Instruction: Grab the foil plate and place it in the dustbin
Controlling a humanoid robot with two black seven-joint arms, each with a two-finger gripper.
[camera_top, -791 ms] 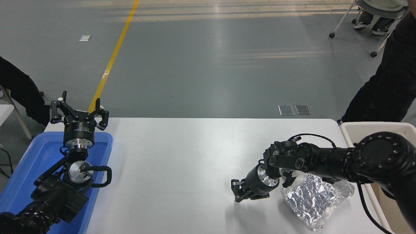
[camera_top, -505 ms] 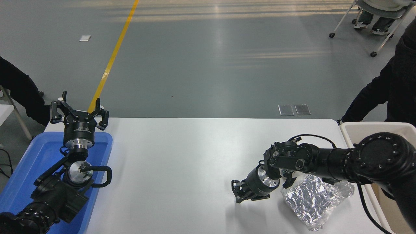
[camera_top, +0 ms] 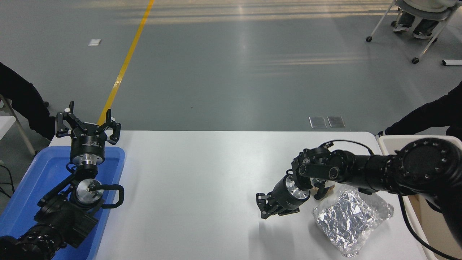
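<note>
The foil plate point(camera_top: 349, 221), shiny crinkled silver, lies on the white table point(camera_top: 202, 173) near its front right corner. My right gripper point(camera_top: 264, 207) points down and left, low over the table, a hand's width left of the plate and not touching it. Its fingers look nearly closed and empty. The right forearm point(camera_top: 361, 171) crosses just above the plate's far edge. The cream dustbin point(camera_top: 400, 141) stands off the table's right edge, mostly hidden by my right arm. My left gripper point(camera_top: 87, 121) is parked open at the lower left.
A blue tray point(camera_top: 25, 187) lies under my left arm. A small brownish thing point(camera_top: 322, 186) peeks out behind my right wrist. A person's dark sleeve point(camera_top: 429, 117) reaches in behind the dustbin. Another person sits at the far left point(camera_top: 18, 101).
My right gripper and wrist have shifted slightly away from the foil plate, up the picture. The person at the right has pulled back toward the right edge.
</note>
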